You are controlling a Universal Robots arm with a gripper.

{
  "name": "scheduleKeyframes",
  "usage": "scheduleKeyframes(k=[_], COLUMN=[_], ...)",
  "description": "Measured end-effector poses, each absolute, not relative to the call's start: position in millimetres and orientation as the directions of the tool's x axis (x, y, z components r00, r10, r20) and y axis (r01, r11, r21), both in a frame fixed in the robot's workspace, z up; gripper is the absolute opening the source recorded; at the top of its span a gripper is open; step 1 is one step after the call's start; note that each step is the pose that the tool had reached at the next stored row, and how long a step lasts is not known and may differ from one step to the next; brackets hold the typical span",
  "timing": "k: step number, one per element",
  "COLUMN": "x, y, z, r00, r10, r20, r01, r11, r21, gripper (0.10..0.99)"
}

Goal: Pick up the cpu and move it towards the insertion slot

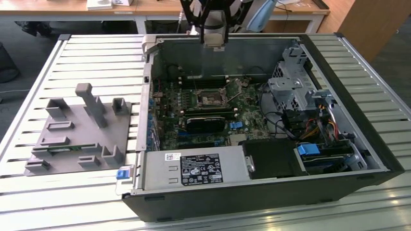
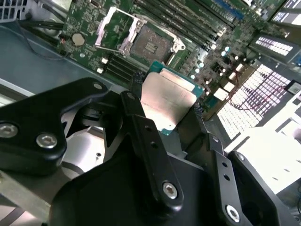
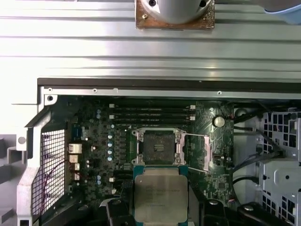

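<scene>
Gripper [image 2: 171,110], nearest the lens in the second wrist view: black fingers [image 2: 141,127] clenched on opposite edges of the cpu.

Computer case [image 1: 359,144]: lay open on the slatted table [image 1: 83,57], motherboard exposed; arm hung above its far wall in the exterior view.

Grey fixture [image 1: 77,139]: stood on the table at the exterior view's left, well apart from the work.

Insertion slot [image 3: 158,147]: frame open, dark centre bare.

Cpu [image 3: 160,194]: held level, metal top up, raised just beside the slot in the first wrist view. Judgement: keeping the chip flat and square to the frame served best, with a steady hold.
</scene>
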State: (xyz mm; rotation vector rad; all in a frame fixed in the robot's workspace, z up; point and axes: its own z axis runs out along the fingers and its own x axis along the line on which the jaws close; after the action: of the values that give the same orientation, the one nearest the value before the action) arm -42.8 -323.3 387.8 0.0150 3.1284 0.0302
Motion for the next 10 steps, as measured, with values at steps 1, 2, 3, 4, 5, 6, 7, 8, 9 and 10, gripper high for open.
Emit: scheduleKeyframes(k=[1,2,3,4,5,6,7,8,9,10], x=[-41.0,-38.7,-36.6,-34.7,-32.5,-30.1,-27.9,-25.5,-23.5,-22.5], y=[-322.6,-322.3,-322.2,-322.3,-322.3,-322.3,-322.2,-321.9,-321.7,-321.6], z=[387.7,387.4,387.3,387.2,387.0,386.7,386.5,386.3,386.0,385.6], r00=[-1.0,-1.0,-1.0,-1.0,-1.0,-1.0,-1.0,-1.0,-1.0,-1.0], r10=[0.01,0.01,0.01,0.01,0.01,0.01,0.01,0.01,0.01,0.01], r20=[-0.012,-0.011,-0.011,-0.011,-0.011,-0.011,-0.011,-0.011,-0.011,-0.011], r01=[0.01,0.01,0.01,0.01,0.01,0.01,0.01,0.01,0.01,0.01], r11=[1.0,1.0,1.0,1.0,1.0,1.0,1.0,1.0,1.0,1.0], r21=[0.019,0.019,0.019,0.019,0.019,0.019,0.019,0.019,0.019,0.02], gripper=[0.541,0.541,0.541,0.541,0.541,0.541,0.541,0.541,0.541,0.541])
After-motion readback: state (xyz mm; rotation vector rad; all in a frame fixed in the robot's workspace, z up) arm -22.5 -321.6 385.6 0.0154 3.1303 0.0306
